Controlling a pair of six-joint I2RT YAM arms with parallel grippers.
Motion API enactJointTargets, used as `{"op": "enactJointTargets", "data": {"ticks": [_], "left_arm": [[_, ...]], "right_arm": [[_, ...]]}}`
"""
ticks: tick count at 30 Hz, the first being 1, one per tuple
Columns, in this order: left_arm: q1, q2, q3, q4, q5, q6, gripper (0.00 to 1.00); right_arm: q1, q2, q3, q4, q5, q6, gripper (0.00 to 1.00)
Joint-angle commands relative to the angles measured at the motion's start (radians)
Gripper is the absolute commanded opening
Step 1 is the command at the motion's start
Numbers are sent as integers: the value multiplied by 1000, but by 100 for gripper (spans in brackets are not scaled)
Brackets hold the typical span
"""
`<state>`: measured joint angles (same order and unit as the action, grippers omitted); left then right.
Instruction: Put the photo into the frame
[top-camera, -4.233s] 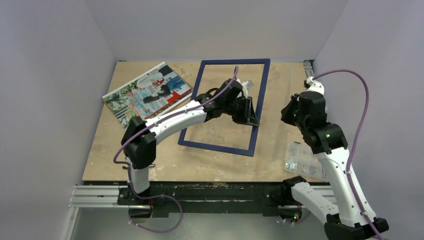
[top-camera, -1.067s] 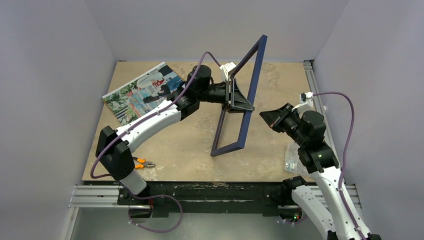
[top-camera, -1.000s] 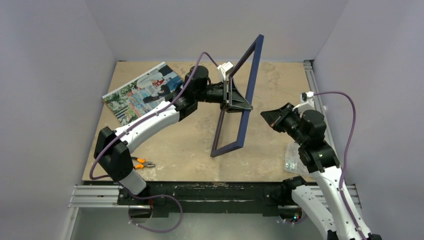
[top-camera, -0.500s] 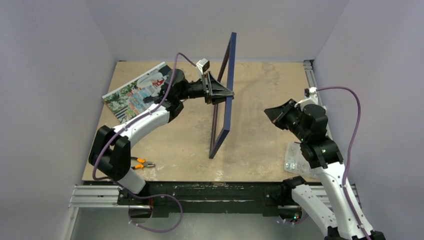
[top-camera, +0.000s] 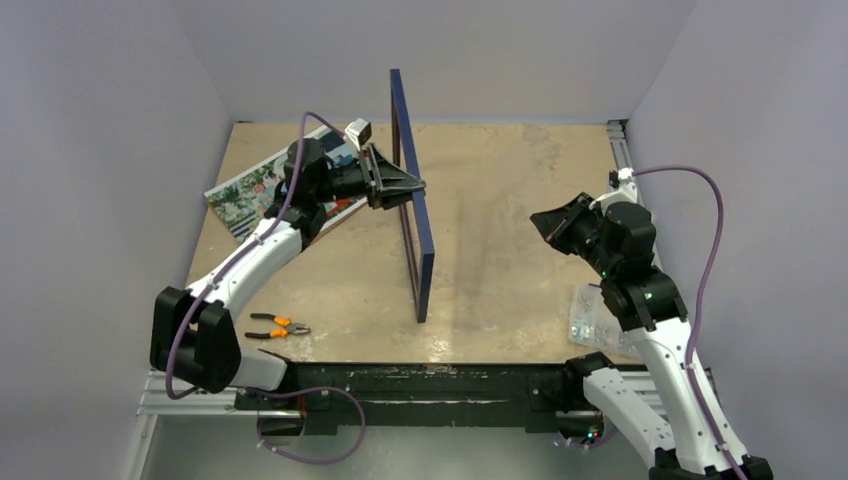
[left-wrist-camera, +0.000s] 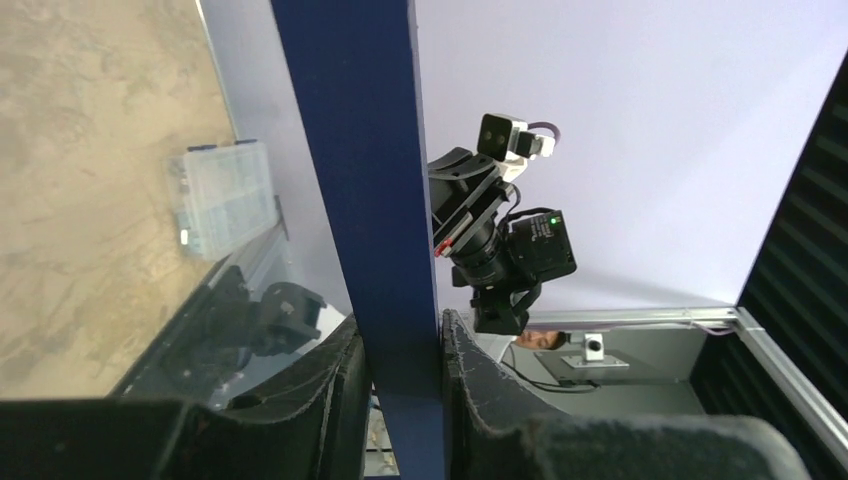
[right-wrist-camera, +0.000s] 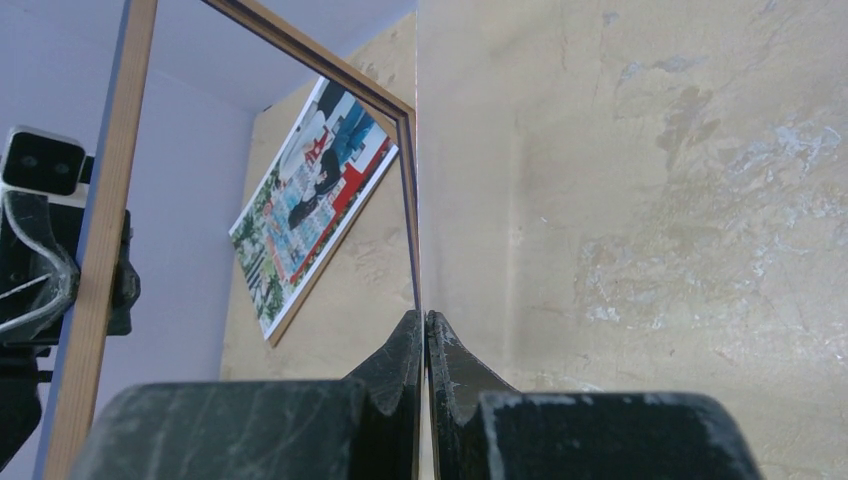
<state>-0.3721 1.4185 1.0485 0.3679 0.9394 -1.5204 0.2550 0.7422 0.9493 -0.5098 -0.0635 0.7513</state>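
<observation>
The frame (top-camera: 412, 235) stands upright on edge in the middle of the table, dark blue rails showing, its lower end down near the front. My left gripper (top-camera: 405, 187) is shut on one long rail about halfway up. In the left wrist view the blue rail (left-wrist-camera: 365, 170) fills the gap between both fingers (left-wrist-camera: 335, 375). The photo (top-camera: 250, 190) lies flat at the back left, partly hidden by my left arm. My right gripper (top-camera: 542, 221) hangs to the right of the frame, shut and holding nothing. The right wrist view shows the frame's brown back (right-wrist-camera: 100, 250) and the photo (right-wrist-camera: 310, 205).
Orange-handled pliers (top-camera: 277, 326) lie near the front left edge. A clear plastic parts box (top-camera: 598, 318) sits at the front right by my right arm's base. Purple walls close in the table on three sides.
My left arm has swung the frame leftward, from leaning right to standing upright on edge, and now covers part of the photo. The right gripper has barely moved.
</observation>
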Motion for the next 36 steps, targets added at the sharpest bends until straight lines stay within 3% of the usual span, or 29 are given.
{"op": "enactJointTargets", "data": {"ticks": [1,5,15,21,24,29,36], "left_arm": [[47,-58,3,-296,44,356,25],[88,-91,11,-490,26,466,26],[152,-178,7,-722,-19,621,30],[211,-261,6,-905,-94,738,38],[242,-288,-18,-909,-80,738,43],[286,-314,-62,-843,-45,700,61],[333,-340,-97,-718,15,599,64]], "right_arm": [[3,-5,30,46,3,0,0],[2,1,23,53,-4,6,0],[3,13,7,74,-20,18,0],[2,16,-1,81,-28,22,0],[2,20,0,81,-30,20,0],[3,21,-1,83,-33,22,0],[3,26,8,79,-41,23,0]]}}
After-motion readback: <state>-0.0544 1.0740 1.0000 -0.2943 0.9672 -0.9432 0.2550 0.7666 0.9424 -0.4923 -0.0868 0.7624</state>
